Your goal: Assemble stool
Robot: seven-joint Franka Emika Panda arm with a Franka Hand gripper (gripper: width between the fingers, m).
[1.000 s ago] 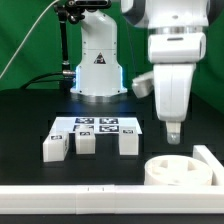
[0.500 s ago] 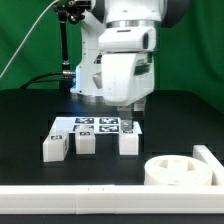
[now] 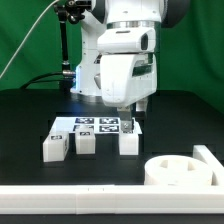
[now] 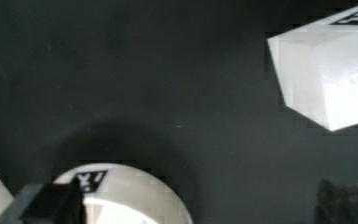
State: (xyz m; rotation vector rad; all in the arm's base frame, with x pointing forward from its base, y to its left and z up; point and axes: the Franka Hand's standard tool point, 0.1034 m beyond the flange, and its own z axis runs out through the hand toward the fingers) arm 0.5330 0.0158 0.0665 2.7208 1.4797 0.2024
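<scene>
A plain green wall point(image 3: 30, 40) fills the back of the scene under even, soft light. A thin black pole point(image 3: 66, 45) stands before it at the exterior view's left. The tabletop point(image 3: 25, 115) is matte black and shows no glare. The marker board point(image 3: 95, 124) lies flat on it. A long white rail point(image 3: 70, 197) runs along the near edge and turns a corner at the exterior view's right.

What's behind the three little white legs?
The flat marker board with its black-and-white tags lies behind the legs. The gripper hangs in front of the board's right end in the exterior view, so that bit is hidden.
</scene>
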